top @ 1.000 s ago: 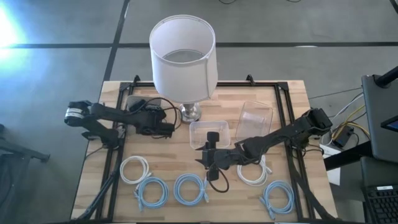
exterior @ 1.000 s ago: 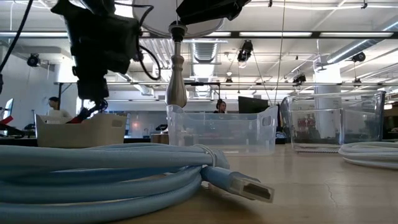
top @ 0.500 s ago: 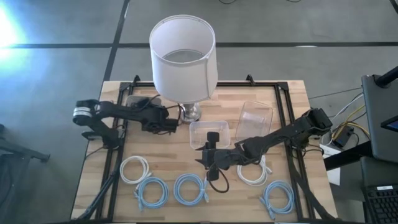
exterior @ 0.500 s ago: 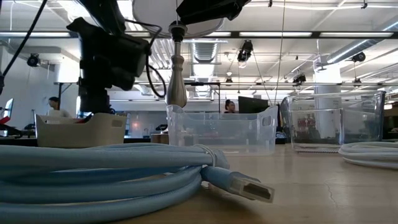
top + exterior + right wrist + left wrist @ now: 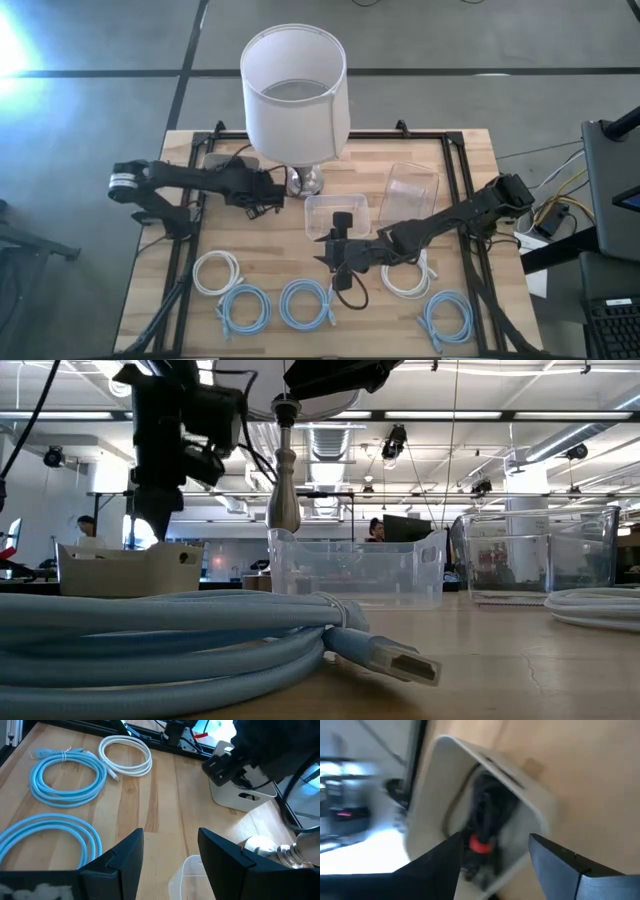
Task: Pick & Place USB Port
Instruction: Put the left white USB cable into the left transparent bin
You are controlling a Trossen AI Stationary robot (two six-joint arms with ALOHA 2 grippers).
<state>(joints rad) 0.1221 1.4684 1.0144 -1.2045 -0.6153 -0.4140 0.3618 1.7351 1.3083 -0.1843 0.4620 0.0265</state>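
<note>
— Two arms in play, but only one has moved: the left hand (image 5: 268,197), a second ago already by the lamp base in the high view, has barely shifted and is still over the grey bin (image 5: 215,163).

— Is it holding anything?

— No. In the left wrist view its fingers (image 5: 560,857) stand apart with nothing between them, framing the bin's mouth. Inside lies a dark tangle with a red-tipped piece (image 5: 480,845); I take that to be the USB part, though I can't be sure.

— So the pick isn't made?

— Already made, I'd judge; it has just let go of the tangle in the bin.

— And the right hand (image 5: 335,252)?

— Unmoved at lower centre, beside the clear tray (image 5: 336,215), fingers spread, empty.
</note>
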